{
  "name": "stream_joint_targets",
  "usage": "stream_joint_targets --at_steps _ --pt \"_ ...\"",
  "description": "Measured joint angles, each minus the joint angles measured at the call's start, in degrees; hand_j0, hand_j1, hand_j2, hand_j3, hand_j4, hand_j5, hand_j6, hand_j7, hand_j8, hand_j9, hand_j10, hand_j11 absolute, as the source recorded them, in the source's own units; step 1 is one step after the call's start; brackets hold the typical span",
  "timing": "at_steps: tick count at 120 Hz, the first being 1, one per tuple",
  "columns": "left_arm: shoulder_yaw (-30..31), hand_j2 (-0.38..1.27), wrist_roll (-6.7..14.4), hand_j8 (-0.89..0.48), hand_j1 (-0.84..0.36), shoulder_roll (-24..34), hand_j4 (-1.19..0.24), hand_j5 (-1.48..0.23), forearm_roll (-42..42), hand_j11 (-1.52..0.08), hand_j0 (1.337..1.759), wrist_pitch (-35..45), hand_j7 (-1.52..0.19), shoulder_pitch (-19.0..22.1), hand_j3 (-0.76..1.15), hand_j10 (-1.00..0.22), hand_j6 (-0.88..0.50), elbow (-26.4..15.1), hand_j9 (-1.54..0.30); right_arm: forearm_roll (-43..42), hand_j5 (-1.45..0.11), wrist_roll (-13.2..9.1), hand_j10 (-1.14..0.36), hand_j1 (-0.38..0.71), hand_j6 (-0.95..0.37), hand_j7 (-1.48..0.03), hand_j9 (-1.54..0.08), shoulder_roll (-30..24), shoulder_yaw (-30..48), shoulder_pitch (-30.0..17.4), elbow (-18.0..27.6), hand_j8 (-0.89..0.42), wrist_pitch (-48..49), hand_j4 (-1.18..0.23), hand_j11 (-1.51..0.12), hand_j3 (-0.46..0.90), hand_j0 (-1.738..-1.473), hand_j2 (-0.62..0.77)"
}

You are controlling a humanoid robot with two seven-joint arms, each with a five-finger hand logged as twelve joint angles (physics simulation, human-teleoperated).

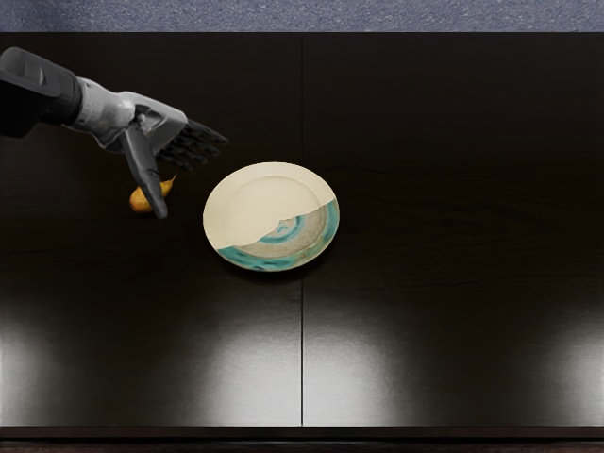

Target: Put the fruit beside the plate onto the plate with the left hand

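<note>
Left hand (159, 143) spread over fruit (140, 199), thumb perhaps touching it, plate (271, 216) nearby

Glossy dark table (425, 311); glazed ceramic-looking plate (247, 203).

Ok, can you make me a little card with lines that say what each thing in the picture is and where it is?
hand: left hand, reaching in from the left, fingers spread, holding nothing
fruit: small yellow-orange fruit, lying on the table left of the plate, under the hand, partly hidden by the thumb
plate: cream and teal plate, nothing on it
table: dark shiny table
right hand: not in the picture
job: not done yet, the fruit is off the plate
</note>
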Motion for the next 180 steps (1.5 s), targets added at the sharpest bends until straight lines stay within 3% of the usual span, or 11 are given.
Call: stream_joint_targets --at_steps 42,58,81,92,111,122,140,151,180 --pt "1.0 0.0 0.0 -0.01 0.34 2.2 -0.01 -0.01 1.1 -0.01 1.658 0.0 -0.01 -0.1 0.0 -0.01 -0.01 -0.4 -0.01 0.0 -0.01 0.0 -0.01 -0.34 -0.01 -0.01 -0.01 0.0 0.1 0.0 -0.2 -0.01 0.0 -0.01 -0.01 0.0 -1.658 0.0" --pt "3.1 0.0 0.0 -0.01 0.34 0.4 -0.01 -0.01 4.5 -0.01 1.658 0.7 -0.01 -0.3 0.0 -0.01 -0.01 -1.1 -0.01 0.0 -0.01 0.0 -0.01 -0.34 -0.01 -0.01 -0.01 0.0 0.1 0.0 -0.2 -0.01 0.0 -0.01 -0.01 0.0 -1.658 0.0" --pt "4.5 0.0 0.0 -0.01 0.34 2.5 -0.01 -0.01 10.1 -0.01 1.658 13.2 -0.01 -0.8 0.0 -0.01 -0.01 -5.6 -0.01 0.0 -0.01 0.0 -0.01 -0.34 -0.01 -0.01 -0.01 0.0 0.1 0.0 -0.2 -0.01 0.0 -0.01 -0.01 0.0 -1.658 0.0" --pt "4.7 0.0 0.0 -0.01 0.34 8.2 -0.01 -0.01 11.4 -0.01 1.658 17.3 -0.01 -1.2 0.0 -0.01 -0.01 -9.6 -0.01 0.0 -0.01 0.0 -0.01 -0.34 -0.01 -0.01 -0.01 0.0 0.1 0.0 -0.2 -0.01 0.0 -0.01 -0.01 0.0 -1.658 0.0" --pt "8.2 0.0 0.0 -0.02 0.33 6.1 -0.02 -0.02 12.9 -0.02 1.658 29.4 -0.02 -2.2 0.0 -0.02 -0.02 -13.1 -0.02 0.0 -0.01 0.0 -0.01 -0.34 -0.01 -0.01 -0.01 0.0 0.1 0.0 -0.2 -0.01 -0.1 -0.01 -0.01 0.0 -1.658 0.0" --pt "9.7 0.0 0.0 -0.02 0.33 5.5 -0.02 -0.02 13.6 -0.02 1.658 35.8 -0.02 -1.2 0.0 -0.02 -0.02 -13.1 -0.02 0.0 -0.01 0.0 -0.01 -0.34 -0.01 -0.01 -0.01 0.0 0.1 0.0 -0.2 -0.01 0.0 -0.01 -0.01 0.0 -1.658 0.0" --pt "13.9 0.0 0.0 -0.02 0.33 -0.3 -0.02 -0.02 14.1 -0.02 1.658 43.0 -0.02 -1.2 0.0 -0.02 -0.02 -11.7 -0.02 0.0 -0.01 0.0 -0.01 -0.34 -0.01 -0.01 -0.01 0.0 0.1 0.0 -0.2 -0.01 0.0 -0.01 -0.01 0.0 -1.658 0.0" --pt "17.3 0.0 0.0 -0.02 0.33 -3.7 -0.02 -0.02 14.2 -0.02 1.658 45.0 -0.02 -1.4 0.0 -0.02 -0.02 -9.6 -0.02 0.0 -0.01 0.0 -0.01 -0.34 -0.01 -0.01 -0.01 0.0 0.1 0.0 -0.2 -0.01 0.0 -0.01 -0.01 0.0 -1.658 0.0" --pt "21.0 0.0 0.0 -0.02 0.34 -4.0 -0.01 -0.02 14.2 -0.02 1.658 48.3 -0.02 0.9 0.0 -0.01 -0.02 -7.7 -0.02 0.0 -0.01 0.0 -0.01 -0.34 -0.01 -0.01 -0.01 0.0 0.1 0.0 -0.2 -0.01 0.0 -0.01 -0.01 0.0 -1.658 0.0"
